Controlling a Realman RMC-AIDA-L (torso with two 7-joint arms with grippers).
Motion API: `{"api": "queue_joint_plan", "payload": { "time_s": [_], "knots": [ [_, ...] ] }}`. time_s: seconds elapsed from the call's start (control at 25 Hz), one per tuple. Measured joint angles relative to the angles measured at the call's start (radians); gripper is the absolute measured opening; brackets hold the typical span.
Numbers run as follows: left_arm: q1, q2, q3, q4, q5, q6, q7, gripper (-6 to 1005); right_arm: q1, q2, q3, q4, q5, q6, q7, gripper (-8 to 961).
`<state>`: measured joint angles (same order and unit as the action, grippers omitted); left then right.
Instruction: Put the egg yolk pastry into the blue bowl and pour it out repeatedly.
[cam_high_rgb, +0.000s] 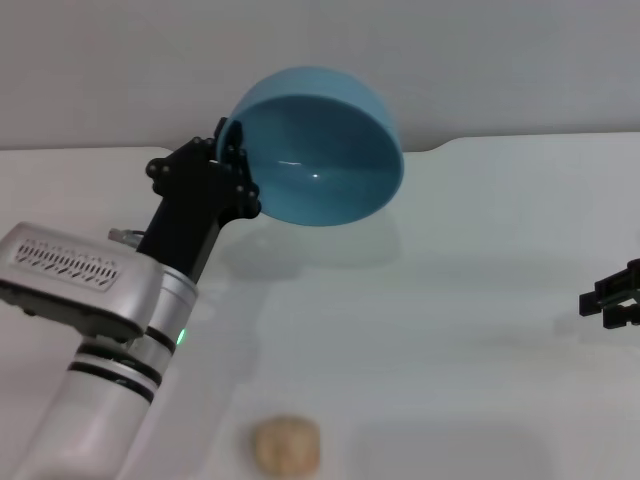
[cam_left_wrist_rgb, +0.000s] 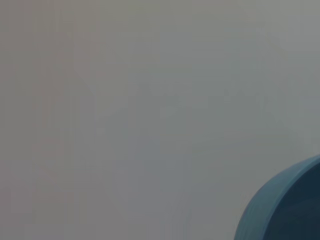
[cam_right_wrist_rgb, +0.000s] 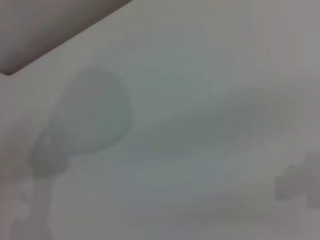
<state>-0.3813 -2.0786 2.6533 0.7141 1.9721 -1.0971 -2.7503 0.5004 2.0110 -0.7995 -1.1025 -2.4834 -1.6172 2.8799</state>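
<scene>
The egg yolk pastry (cam_high_rgb: 286, 446) lies on the white desk (cam_high_rgb: 430, 330), near the front edge in the head view, alone and well apart from everything else. It is a small pale tan ball with a lumpy surface. The blue bowl (cam_high_rgb: 325, 150) is not on the desk: it is lifted in the air, far behind the pastry, and tipped so much that its open mouth faces to the front. Its smooth inside shows and nothing is in it. The left pincer (cam_high_rgb: 232, 160) holds the bowl by the rim on the bowl's left side, with the black fingers closed over the edge. In the left wrist view only a part of the bowl (cam_left_wrist_rgb: 285, 210) shows at the corner. The right pincer (cam_high_rgb: 615, 297) stays low at the right edge of the desk, far from the bowl; whether it is wide or narrow I cannot tell.
</scene>
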Motion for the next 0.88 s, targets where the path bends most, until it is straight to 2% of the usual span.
{"api": "queue_joint_plan", "payload": {
  "time_s": [0.24,0.52,0.64,0.68,0.76,0.8,0.88],
  "knots": [
    [-0.048,0.0,-0.014,-0.014,-0.018,0.079,-0.001,1,0.008,0.0,-0.007,0.003,0.007,0.004,-0.014,320],
    [-0.112,0.005,-0.071,-0.047,-0.047,0.17,0.0,1,0.019,0.013,-0.011,0.008,0.073,0.0,-0.039,320],
    [-0.128,0.014,-0.176,-0.018,-0.037,0.315,0.01,1,0.025,0.016,-0.039,0.012,0.115,-0.005,-0.047,321],
    [-0.136,0.019,-0.242,-0.002,-0.023,0.411,0.018,1,0.028,0.017,-0.052,0.012,0.121,-0.005,-0.047,321],
    [-0.162,0.024,-0.393,0.016,0.022,0.659,0.039,1,0.042,0.023,-0.091,0.012,0.131,-0.005,-0.047,321],
    [-0.184,0.024,-0.505,0.02,0.051,0.832,0.057,1,0.049,0.024,-0.106,0.013,0.13,-0.002,-0.047,321],
    [-0.225,0.023,-0.681,0.014,0.087,1.074,0.085,1,0.07,0.027,-0.15,0.022,0.13,0.007,-0.047,321]
  ]
}}
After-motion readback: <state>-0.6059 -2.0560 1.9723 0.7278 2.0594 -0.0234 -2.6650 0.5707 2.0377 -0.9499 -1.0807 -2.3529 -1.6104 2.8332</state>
